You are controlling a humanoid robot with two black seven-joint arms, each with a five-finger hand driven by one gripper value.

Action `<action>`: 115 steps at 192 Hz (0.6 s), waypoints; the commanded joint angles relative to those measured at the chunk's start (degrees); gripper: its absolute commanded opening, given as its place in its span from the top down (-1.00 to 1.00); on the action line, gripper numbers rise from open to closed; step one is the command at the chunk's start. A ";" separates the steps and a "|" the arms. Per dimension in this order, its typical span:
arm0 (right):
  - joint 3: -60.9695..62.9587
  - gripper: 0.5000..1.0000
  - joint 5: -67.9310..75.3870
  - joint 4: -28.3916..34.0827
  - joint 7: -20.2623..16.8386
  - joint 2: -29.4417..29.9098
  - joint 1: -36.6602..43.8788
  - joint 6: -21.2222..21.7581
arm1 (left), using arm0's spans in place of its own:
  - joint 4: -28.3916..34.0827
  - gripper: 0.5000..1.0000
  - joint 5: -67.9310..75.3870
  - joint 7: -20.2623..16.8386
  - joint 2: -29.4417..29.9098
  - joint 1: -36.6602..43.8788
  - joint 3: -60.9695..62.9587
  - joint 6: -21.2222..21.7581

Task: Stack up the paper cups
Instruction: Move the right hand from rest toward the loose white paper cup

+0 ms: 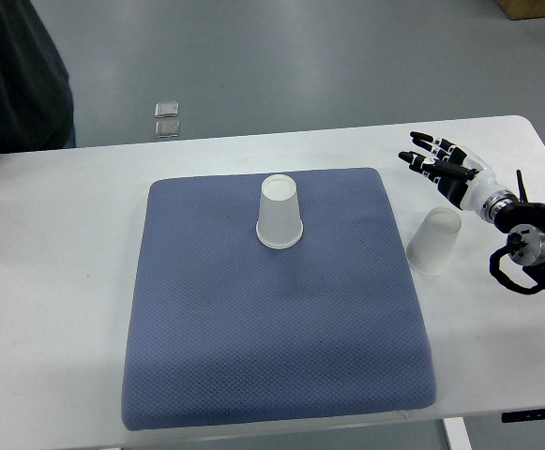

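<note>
The right hand [441, 165] hovers over the far right of the white surface [56, 234] with its fingers spread and holding nothing, and one upside-down paper cup [434, 241] stands just beside it, on the side nearer the robot, off the edge of the blue mat [253, 356]. The second cup [280, 212], also inverted, sits well apart to the hand's left, on the mat. I would bring the hand down around the near cup's wall, grip lightly to avoid crushing it, then lift it straight and lower it squarely over the other.
</note>
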 commanded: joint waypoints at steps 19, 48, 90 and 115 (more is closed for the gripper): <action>0.09 -0.70 0.00 0.00 0.00 -0.09 0.20 0.09 | -0.17 -1.00 -0.09 -0.09 0.00 0.00 -0.71 0.02; 0.09 -0.70 -0.09 0.00 0.09 -0.18 0.29 1.58 | -0.08 -1.00 -0.09 -0.09 0.00 0.00 -0.19 0.02; 0.18 -0.70 -0.09 -0.18 0.26 -0.88 0.81 2.99 | 0.62 -1.00 -0.09 -0.09 0.00 0.00 -0.10 0.10; 0.88 -0.70 -0.09 -0.18 2.46 -1.14 0.90 2.90 | 0.53 -1.00 -0.09 -0.09 0.00 0.00 -0.10 0.10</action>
